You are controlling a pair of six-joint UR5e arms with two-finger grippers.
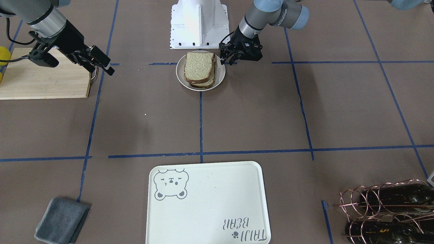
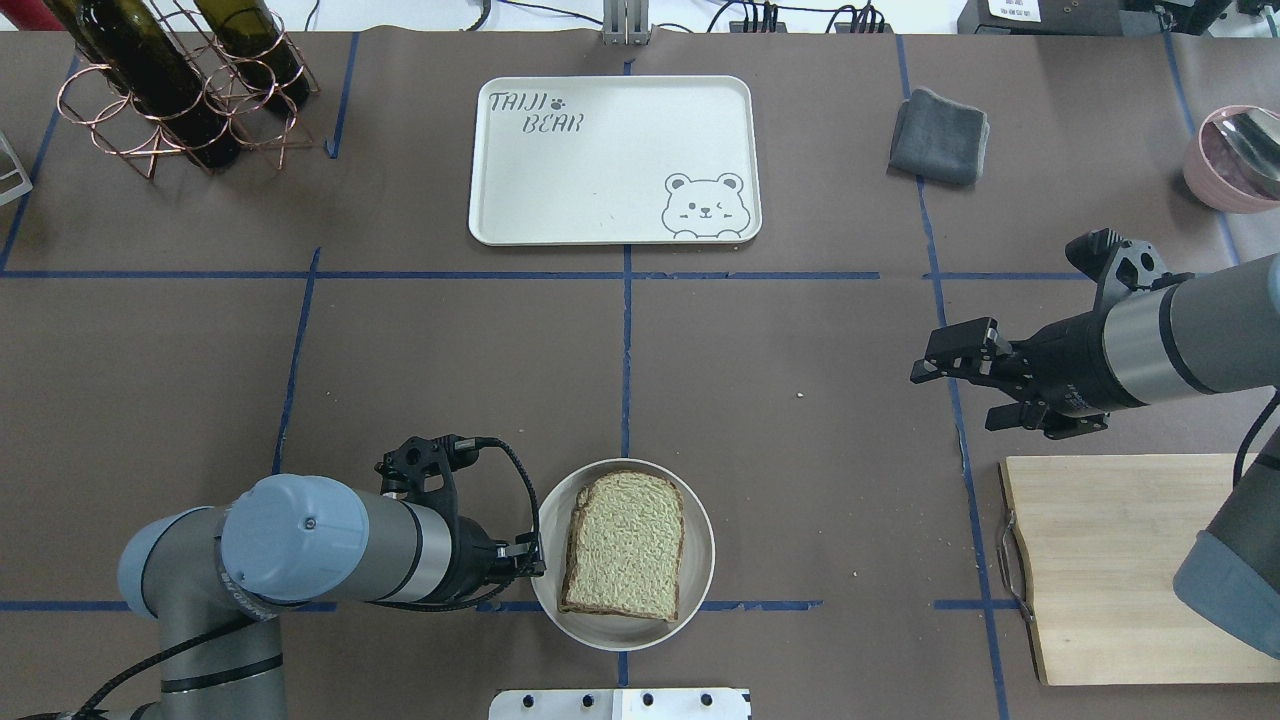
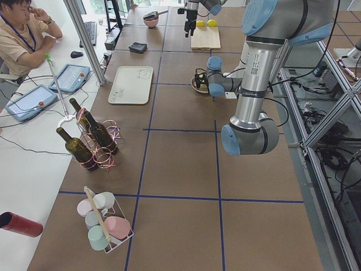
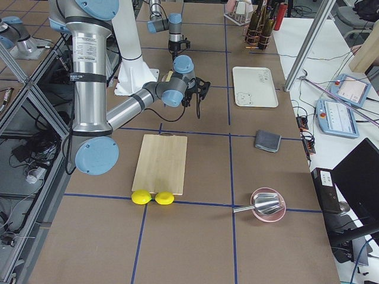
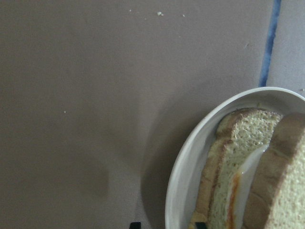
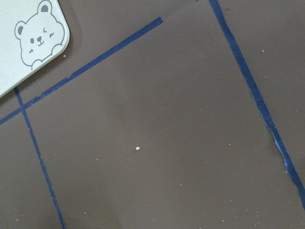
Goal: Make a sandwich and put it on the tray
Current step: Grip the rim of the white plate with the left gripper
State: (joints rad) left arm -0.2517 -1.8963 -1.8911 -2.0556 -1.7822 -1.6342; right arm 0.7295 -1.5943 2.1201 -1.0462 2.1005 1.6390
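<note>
One sandwich [image 2: 625, 545], two slices on one plate [image 2: 697, 520], sits at lower centre of the overhead view, well apart from the single tray [image 2: 610, 170] at upper centre. The left arm lies low from the lower left, its claw [image 2: 534, 560] spread at the plate's rim. The right arm reaches in from the right edge, its claw [image 2: 950, 395] spread above the tabletop [image 2: 800, 350].

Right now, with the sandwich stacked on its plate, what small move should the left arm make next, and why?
Probably shut the left gripper on the plate rim. Its wrist view shows the jaws apart with the rim between them, the sandwich looks complete, and the tray beyond it is bare.
</note>
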